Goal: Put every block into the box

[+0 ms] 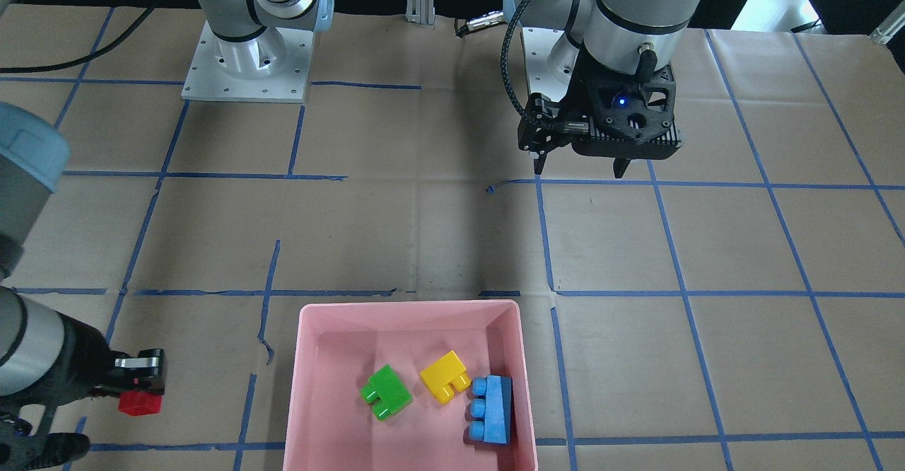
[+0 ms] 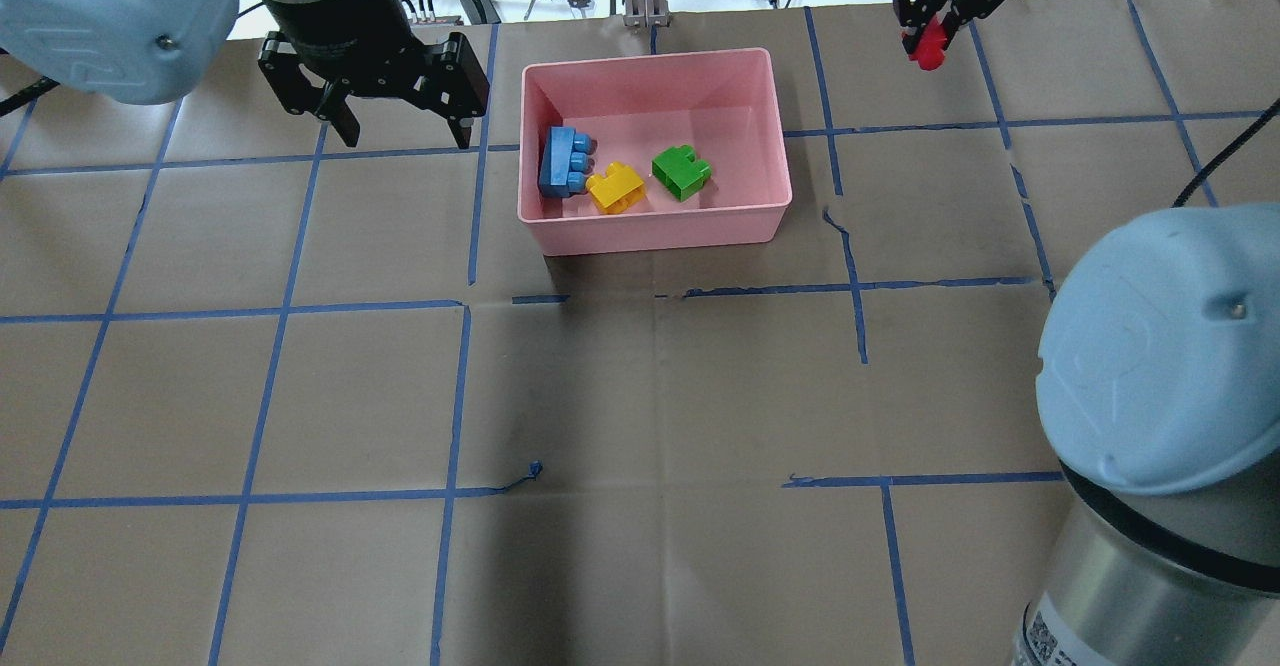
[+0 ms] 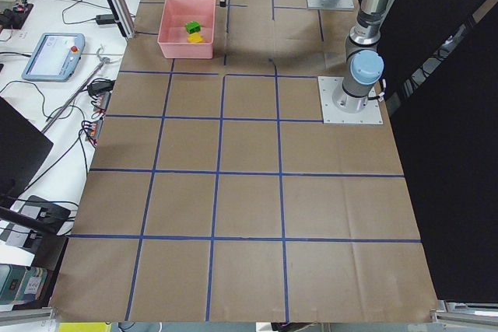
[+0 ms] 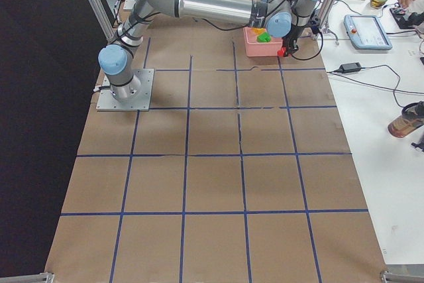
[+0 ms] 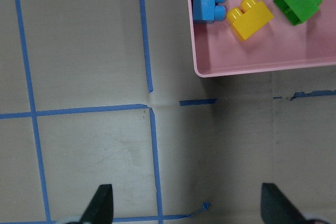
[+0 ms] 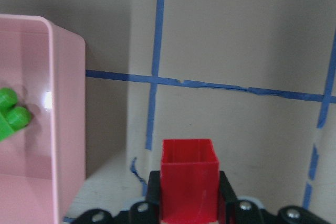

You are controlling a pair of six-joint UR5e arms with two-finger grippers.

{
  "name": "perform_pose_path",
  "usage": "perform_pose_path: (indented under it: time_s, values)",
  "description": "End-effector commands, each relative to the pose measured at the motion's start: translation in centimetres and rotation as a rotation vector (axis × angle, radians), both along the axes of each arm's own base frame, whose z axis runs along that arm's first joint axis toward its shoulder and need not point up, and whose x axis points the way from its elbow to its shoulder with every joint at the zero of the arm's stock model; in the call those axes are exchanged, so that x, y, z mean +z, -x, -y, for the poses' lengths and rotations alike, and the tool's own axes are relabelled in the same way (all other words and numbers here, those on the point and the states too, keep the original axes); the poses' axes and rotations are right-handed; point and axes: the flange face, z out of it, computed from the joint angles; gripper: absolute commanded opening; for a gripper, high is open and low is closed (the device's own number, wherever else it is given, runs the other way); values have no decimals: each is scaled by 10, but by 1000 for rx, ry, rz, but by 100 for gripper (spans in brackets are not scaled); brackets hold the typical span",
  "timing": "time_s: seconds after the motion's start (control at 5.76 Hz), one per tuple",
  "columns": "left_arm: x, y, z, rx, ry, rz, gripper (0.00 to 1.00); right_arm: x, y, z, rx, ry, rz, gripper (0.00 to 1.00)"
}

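The pink box stands at the table's far middle. Inside it lie the blue three-stud block, the yellow block and the green block. My right gripper is shut on the small red block and holds it outside the box, off to the box's right. The right wrist view shows the red block between the fingers, with the box wall to its left. My left gripper is open and empty, left of the box and apart from it.
Brown paper with blue tape lines covers the table. The arm bases stand at the robot's side. Cables and devices lie on a white bench beyond the far edge.
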Motion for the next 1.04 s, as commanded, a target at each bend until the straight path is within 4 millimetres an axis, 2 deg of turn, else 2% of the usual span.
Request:
perform_pose_path:
  time_s: [0.0, 0.17, 0.35, 0.52, 0.87]
  values:
    - [-6, -17, -18, 27, -12, 3, 100, -20, -117, -14, -158, -50, 52, 9]
    - [-8, -20, -21, 34, -14, 2, 99, -49, -157, -17, -187, -77, 45, 12]
    - [-1, -21, -25, 36, 0, -10, 100, -81, -173, -16, -184, -117, 30, 38]
    - [1, -30, -22, 55, 4, -10, 100, -89, -172, -14, -176, -109, 25, 99]
    - [4, -32, -21, 59, 10, -12, 100, -90, -172, -14, -176, -110, 20, 99]
